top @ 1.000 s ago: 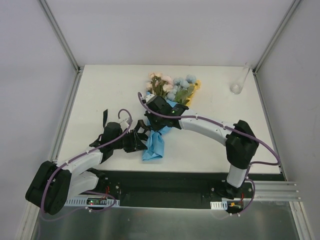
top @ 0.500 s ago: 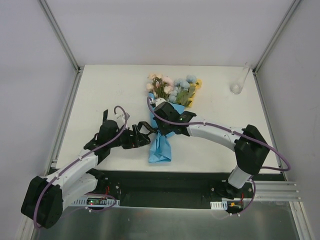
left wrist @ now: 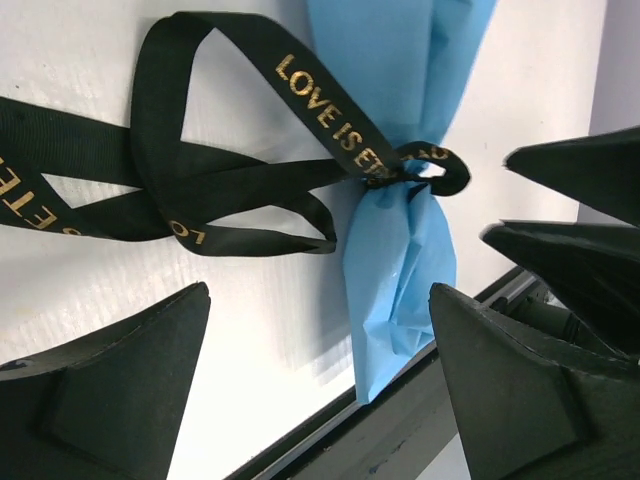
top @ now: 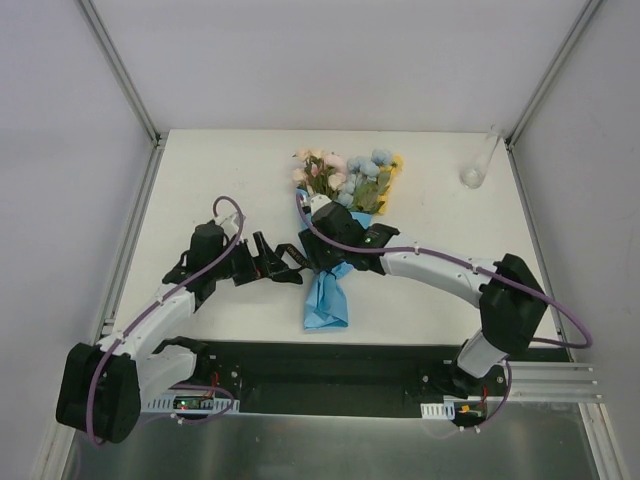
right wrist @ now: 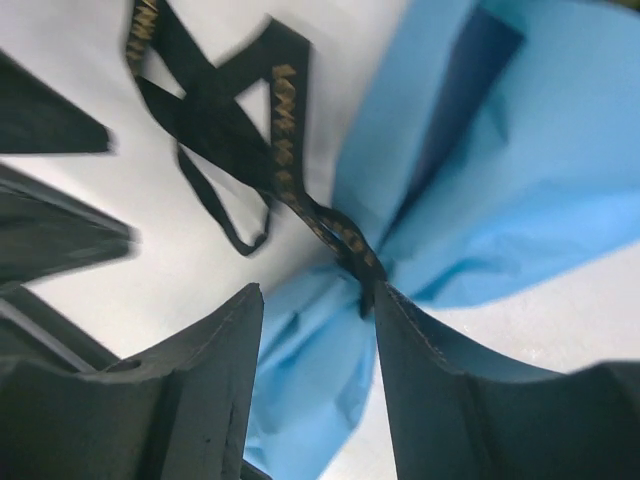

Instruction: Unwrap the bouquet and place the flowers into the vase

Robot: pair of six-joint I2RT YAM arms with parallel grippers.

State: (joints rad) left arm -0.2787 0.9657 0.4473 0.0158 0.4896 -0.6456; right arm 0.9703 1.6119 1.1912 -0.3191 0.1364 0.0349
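The bouquet lies in the middle of the table, its flowers (top: 345, 175) pointing away and its blue paper cone (top: 328, 295) toward the front edge. A black ribbon (left wrist: 240, 190) with gold lettering is knotted round the cone's neck (right wrist: 345, 245), and its loops lie loose on the table. My left gripper (top: 280, 258) (left wrist: 320, 290) is open just left of the cone, holding nothing. My right gripper (top: 322, 258) (right wrist: 318, 290) is open and hovers above the blue paper near the knot, its fingers clear of the ribbon. The clear vase (top: 478, 165) stands near the far right corner.
The white table (top: 200, 180) is walled on the left, back and right. A black rail (top: 330, 345) runs along its front edge, just past the cone's tip. The two grippers sit close together, each one's fingers showing in the other's wrist view.
Both grippers have opened. The left one let go of the ribbon and drew back to the left. The bouquet's blue tail has shifted a little to the right.
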